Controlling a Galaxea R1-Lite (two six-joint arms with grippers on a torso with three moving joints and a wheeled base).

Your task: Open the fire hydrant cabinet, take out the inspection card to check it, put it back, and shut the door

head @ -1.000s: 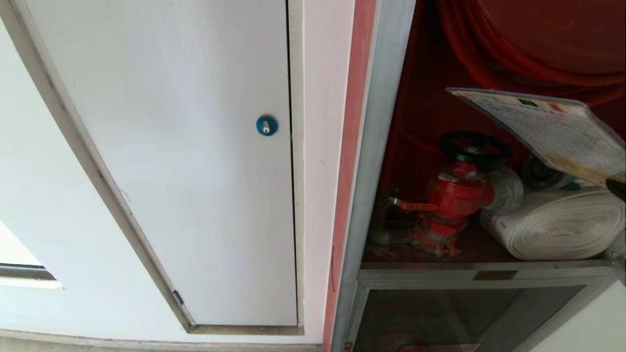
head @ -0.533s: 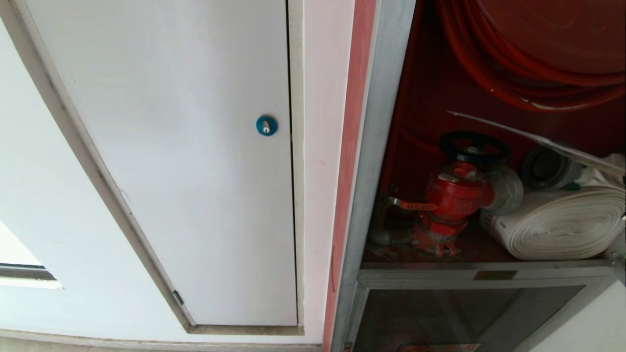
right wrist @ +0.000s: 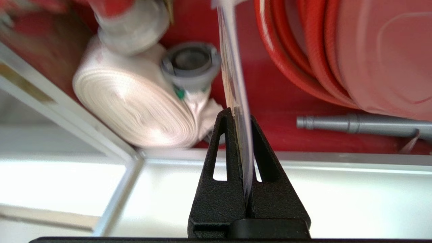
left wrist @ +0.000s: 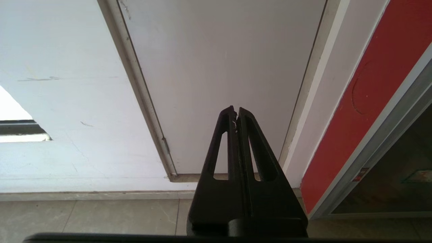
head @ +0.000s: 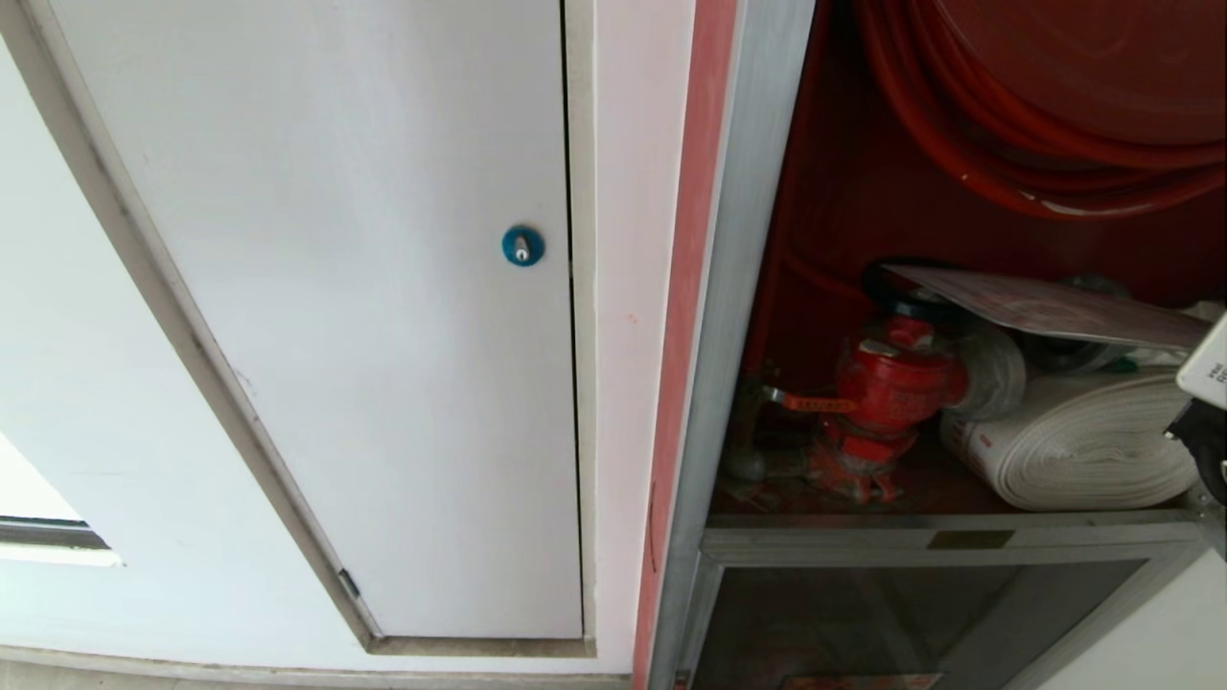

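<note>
The fire hydrant cabinet (head: pixel 743 287) stands open, its red inside showing; its door is out of view. The inspection card (head: pixel 1045 307), a thin printed sheet, lies almost level just above the red valve (head: pixel 896 383) and the rolled white hose (head: pixel 1083 441). In the right wrist view the inspection card (right wrist: pixel 233 67) shows edge-on, and my right gripper (right wrist: pixel 240 113) is shut on its near end. Only a bit of the right wrist (head: pixel 1206 431) shows in the head view. My left gripper (left wrist: pixel 236 109) is shut and empty, parked before the white wall panel.
A red hose reel (head: pixel 1054 96) fills the cabinet's top. A grey nozzle (right wrist: pixel 354 123) stands upright against the red wall beside it. Below is a smaller glass door (head: pixel 911 613). To the left is a white panel door with a blue lock (head: pixel 522 246).
The card has tipped from a steep tilt to almost level and sunk towards the valve and hose. The right wrist has come into the head view at the right edge. The left arm kept still.
</note>
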